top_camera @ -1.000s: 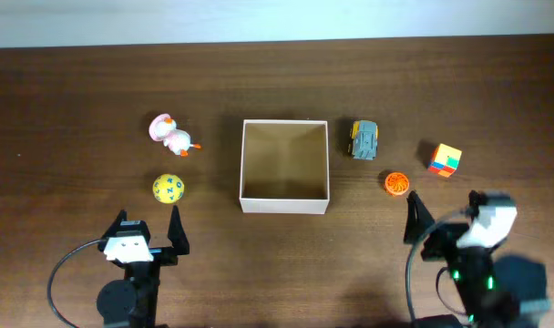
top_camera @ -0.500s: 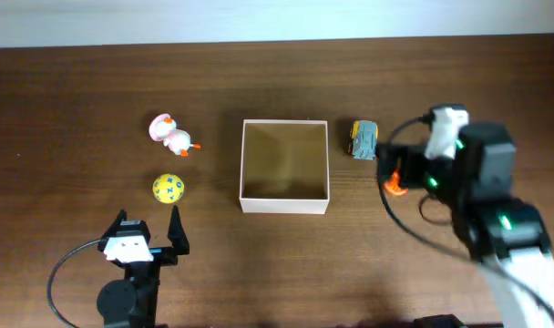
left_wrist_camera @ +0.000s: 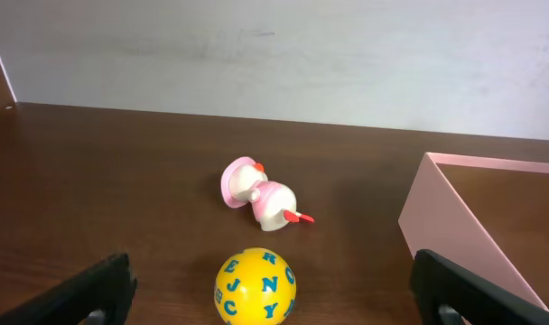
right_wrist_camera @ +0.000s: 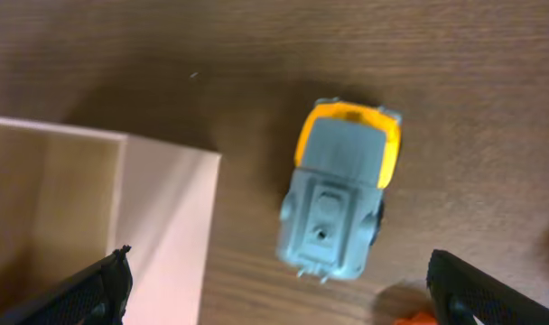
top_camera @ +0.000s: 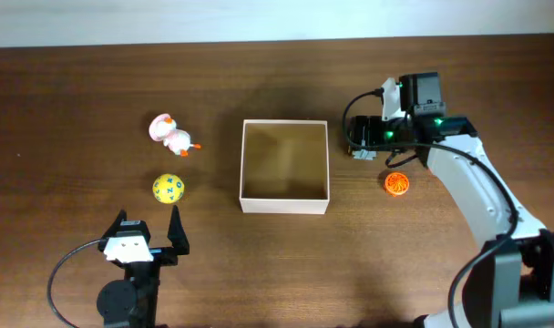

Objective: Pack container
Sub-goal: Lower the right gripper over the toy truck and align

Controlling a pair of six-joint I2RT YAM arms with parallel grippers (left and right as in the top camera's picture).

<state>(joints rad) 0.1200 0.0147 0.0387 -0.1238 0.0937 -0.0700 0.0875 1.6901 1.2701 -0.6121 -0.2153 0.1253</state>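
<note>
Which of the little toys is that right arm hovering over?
The grey toy car with the yellow front, beside the box, below the open fingers. The orange disc, yellow ball and pink duck lie farther off.

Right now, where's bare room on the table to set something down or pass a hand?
Bare wood lies between the container and the pink duck and yellow ball, and along the near edge between both arms. The container's floor is empty. Crowded: right of it, toy car, orange disc, right gripper.
</note>
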